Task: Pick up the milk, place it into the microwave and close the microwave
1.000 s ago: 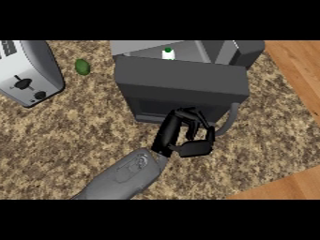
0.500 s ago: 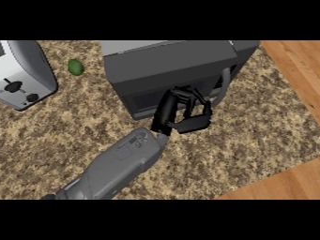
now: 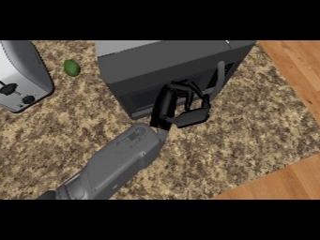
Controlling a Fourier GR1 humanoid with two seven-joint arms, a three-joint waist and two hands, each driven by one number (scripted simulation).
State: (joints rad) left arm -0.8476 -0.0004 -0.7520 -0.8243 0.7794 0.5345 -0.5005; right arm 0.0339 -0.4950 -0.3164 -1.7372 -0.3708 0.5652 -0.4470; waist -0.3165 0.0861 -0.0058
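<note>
Hand at the microwave door.
I see my one visible hand [image 3: 178,109], fingers curled and holding nothing, against the shut microwave [image 3: 163,65]; no milk visible, toaster [image 3: 13,75] on the counter [image 3: 44,136] left.

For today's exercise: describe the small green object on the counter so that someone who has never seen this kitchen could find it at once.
Start at the big dark grey microwave at the top middle of the speckled counter. Look left to the silver toaster near the left edge. The small green object lies on the counter in the gap between them, apart from both: an oval, the only green thing in view and much the smallest.
</note>
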